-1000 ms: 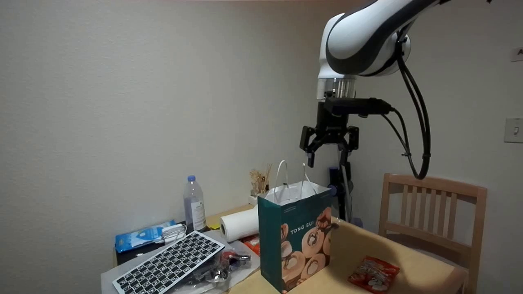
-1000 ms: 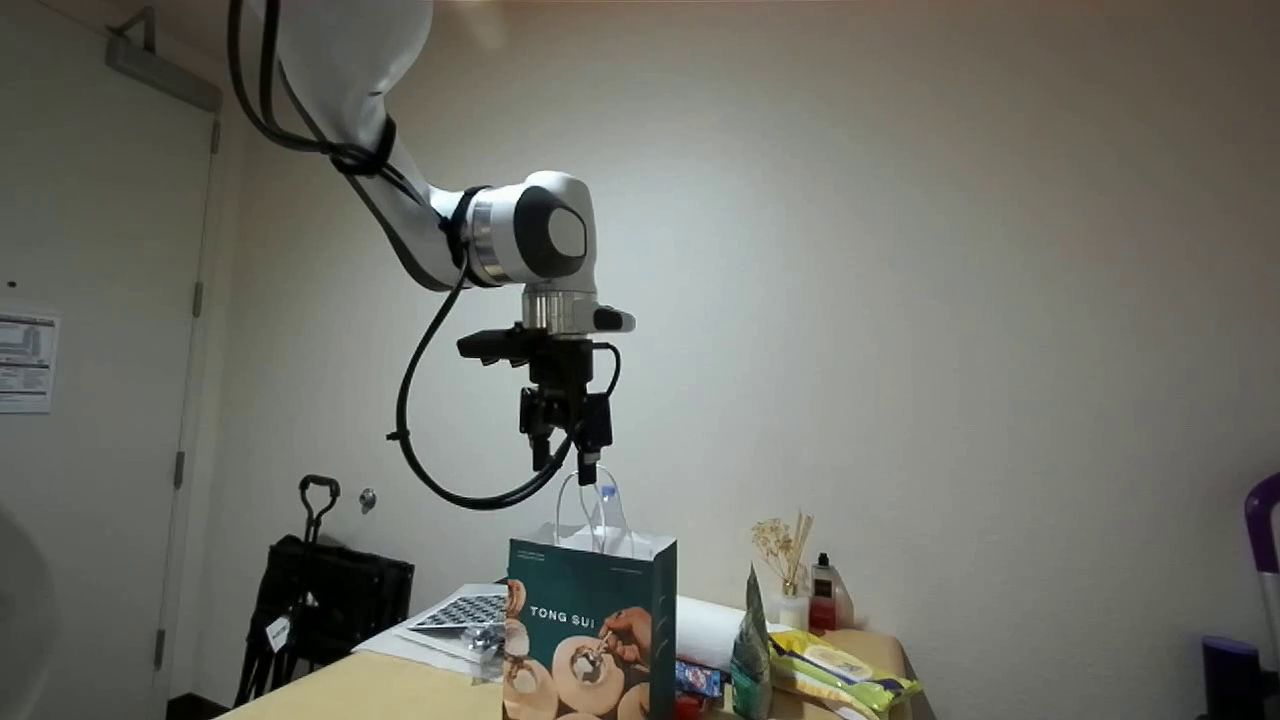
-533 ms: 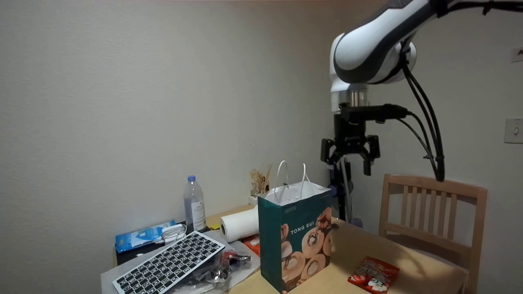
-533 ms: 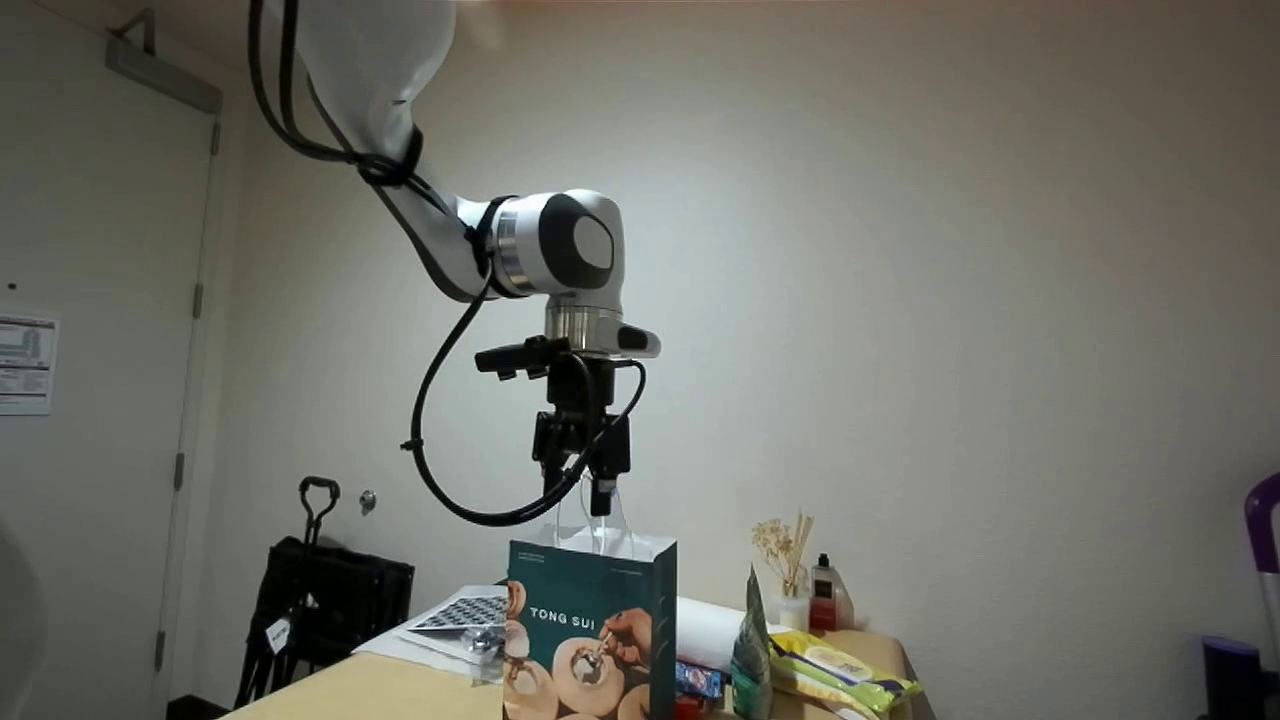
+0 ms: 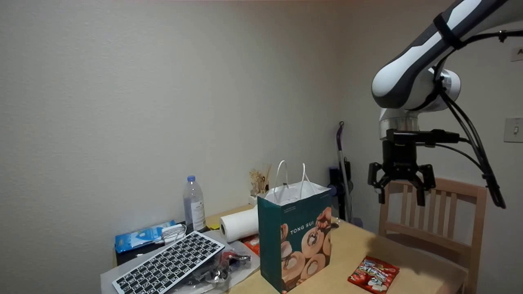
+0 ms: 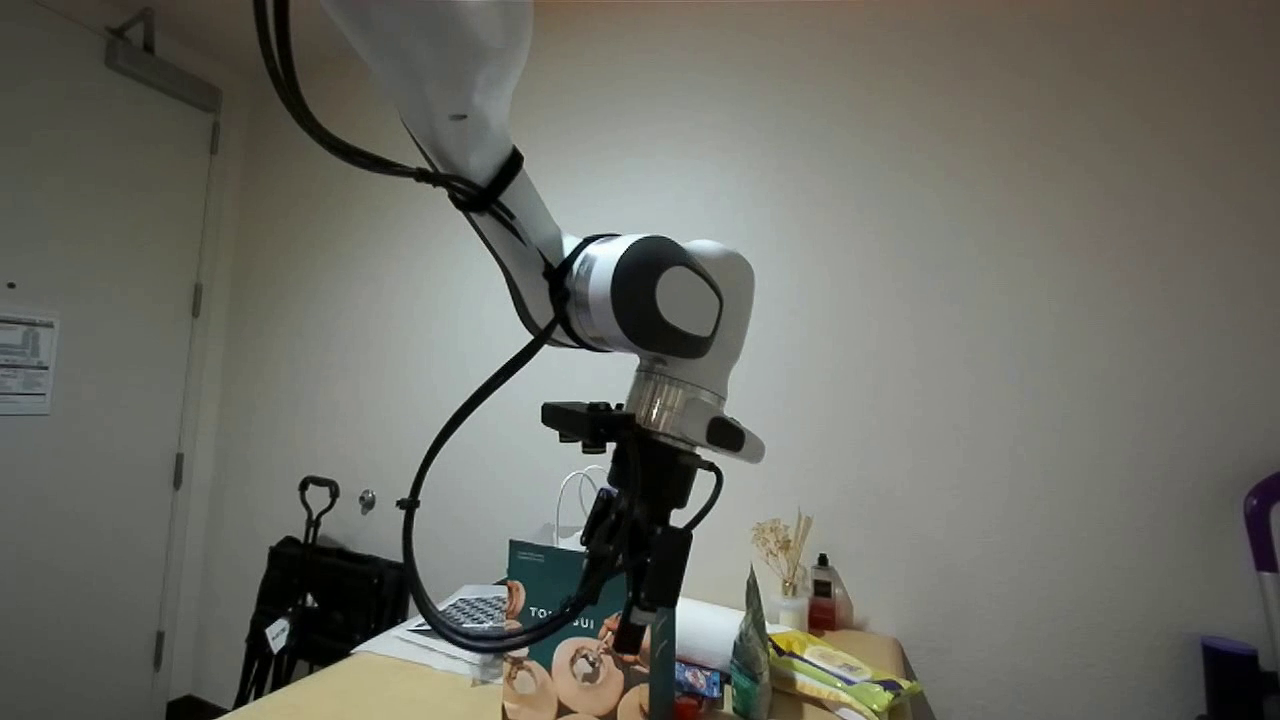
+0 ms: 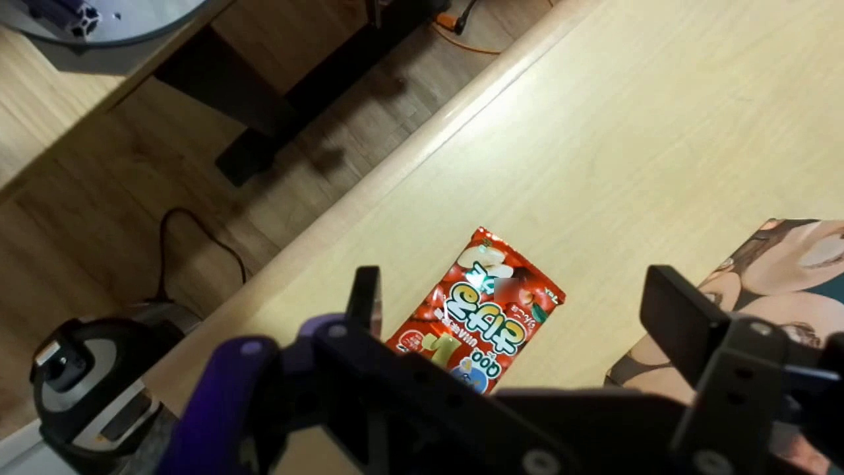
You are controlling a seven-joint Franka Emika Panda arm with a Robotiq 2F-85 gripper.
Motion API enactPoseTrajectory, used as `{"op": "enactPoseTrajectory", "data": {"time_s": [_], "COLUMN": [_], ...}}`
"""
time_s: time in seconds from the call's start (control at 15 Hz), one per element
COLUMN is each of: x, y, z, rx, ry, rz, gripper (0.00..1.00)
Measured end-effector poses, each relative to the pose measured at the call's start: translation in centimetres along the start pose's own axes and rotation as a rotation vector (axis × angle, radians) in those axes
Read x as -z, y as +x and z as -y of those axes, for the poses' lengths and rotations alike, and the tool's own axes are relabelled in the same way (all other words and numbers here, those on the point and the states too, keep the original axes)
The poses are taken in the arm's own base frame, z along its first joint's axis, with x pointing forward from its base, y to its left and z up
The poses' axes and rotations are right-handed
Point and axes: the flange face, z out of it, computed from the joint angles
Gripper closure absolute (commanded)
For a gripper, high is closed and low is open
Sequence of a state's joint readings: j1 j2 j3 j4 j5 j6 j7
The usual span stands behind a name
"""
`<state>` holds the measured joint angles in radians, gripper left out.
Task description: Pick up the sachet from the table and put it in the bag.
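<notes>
The red sachet (image 5: 374, 274) lies flat on the tan table (image 5: 351, 237), to the right of the bag (image 5: 296, 245) in an exterior view. The wrist view shows the sachet (image 7: 491, 307) between and beyond the fingers, its lower end hidden by them. The teal bag stands upright with white loop handles raised; its printed front also shows in an exterior view (image 6: 585, 665) and at the right of the wrist view (image 7: 791, 277). My gripper (image 5: 401, 201) is open and empty, well above the table. In the wrist view its fingers (image 7: 521, 290) are wide apart.
A clear bottle (image 5: 194, 208), a checkered board (image 5: 169, 261) and a white paper roll (image 5: 239, 224) lie left of the bag. A slatted chair (image 5: 433, 216) stands behind the table. A green pouch (image 6: 752, 655) and yellow packet (image 6: 840, 670) sit beside the bag.
My open gripper has moved away from above the bag, rightward and down in an exterior view, toward the sachet's side, and has tilted. The bag and sachet have not moved.
</notes>
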<state>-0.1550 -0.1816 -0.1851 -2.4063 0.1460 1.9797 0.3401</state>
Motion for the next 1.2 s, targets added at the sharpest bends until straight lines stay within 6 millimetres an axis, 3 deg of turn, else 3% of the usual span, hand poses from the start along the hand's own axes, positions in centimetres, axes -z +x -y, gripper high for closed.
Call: {"op": "enactPoseTrajectory", "data": {"time_s": [0.47, 0.6, 0.93, 1.2], "x": [-0.2, -0.6, -4.8, -8.3], "y": [0.1, 0.6, 2.1, 2.6], "z": [-0.3, 0.0, 1.5, 1.3], "rx": [-0.017, -0.098, -0.323, -0.405], "ry": [0.012, 0.035, 0.071, 0.022], "rz": [0.009, -0.026, -0.026, 0.044], "gripper": [0.00, 0.00, 0.00, 0.00]}}
